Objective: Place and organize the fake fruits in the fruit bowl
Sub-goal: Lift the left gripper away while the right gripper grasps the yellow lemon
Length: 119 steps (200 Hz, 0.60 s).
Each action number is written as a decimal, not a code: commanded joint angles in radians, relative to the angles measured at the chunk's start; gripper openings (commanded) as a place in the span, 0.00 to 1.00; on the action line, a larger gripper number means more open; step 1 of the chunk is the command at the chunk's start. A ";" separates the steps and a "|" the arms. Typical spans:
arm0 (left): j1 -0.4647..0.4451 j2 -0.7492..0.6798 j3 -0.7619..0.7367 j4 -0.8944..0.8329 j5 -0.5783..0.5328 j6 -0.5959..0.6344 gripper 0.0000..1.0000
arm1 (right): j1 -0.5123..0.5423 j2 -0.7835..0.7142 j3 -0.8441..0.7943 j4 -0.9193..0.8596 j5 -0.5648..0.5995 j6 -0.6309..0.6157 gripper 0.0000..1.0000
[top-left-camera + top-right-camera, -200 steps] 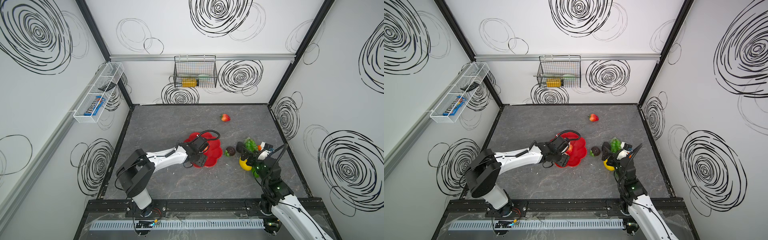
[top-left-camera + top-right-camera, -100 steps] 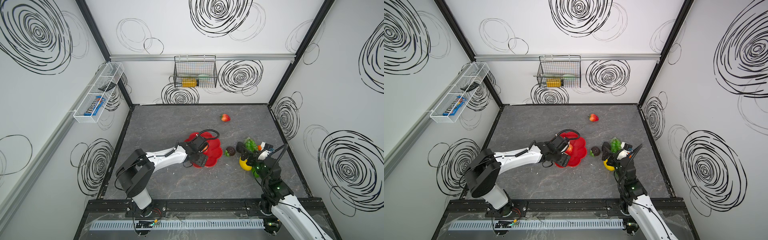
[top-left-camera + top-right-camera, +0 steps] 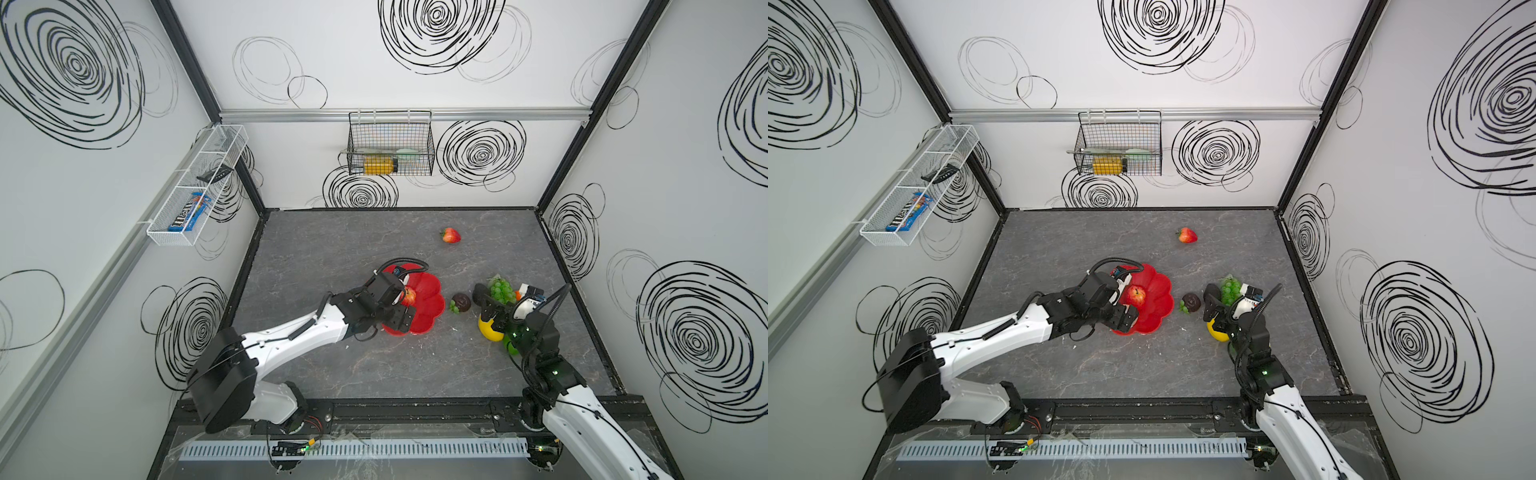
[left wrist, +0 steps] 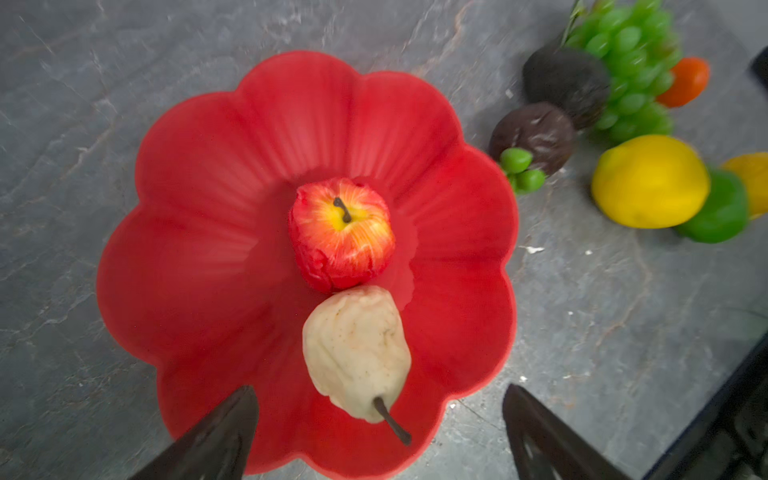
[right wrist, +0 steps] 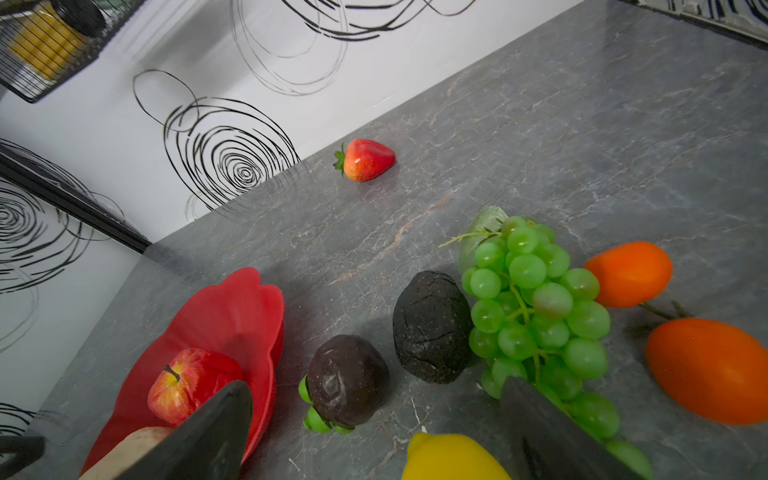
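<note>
Item: fruit bowl [image 3: 430, 301], holding apple [image 3: 408, 296] and pear [image 4: 357, 353]. My left gripper [image 4: 379, 390] sits over the fruit bowl, fingers spread wide, empty. Mangosteen [image 5: 347, 380] lies just beside the fruit bowl, straight ahead of my right gripper [image 5: 377, 382], whose fingers are wide and empty. Right arm nearer.

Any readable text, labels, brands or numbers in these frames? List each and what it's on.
"m&m's": white lettering on the blue candy packet in the white mesh tray on the left wall, seen in both top views.
Yellow bottle in the black wire basket: any label is too small to read.
Nothing else legible.
</note>
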 commanded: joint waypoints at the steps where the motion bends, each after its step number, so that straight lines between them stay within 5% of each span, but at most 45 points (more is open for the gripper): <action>1: -0.004 -0.124 -0.084 0.142 -0.041 -0.052 0.96 | -0.003 0.061 0.106 -0.084 -0.025 -0.007 0.97; 55: 0.019 -0.453 -0.358 0.345 -0.198 -0.081 0.94 | 0.001 0.196 0.235 -0.356 -0.043 0.028 1.00; 119: 0.044 -0.640 -0.576 0.465 -0.268 -0.116 0.95 | 0.094 0.279 0.240 -0.412 0.035 0.130 0.99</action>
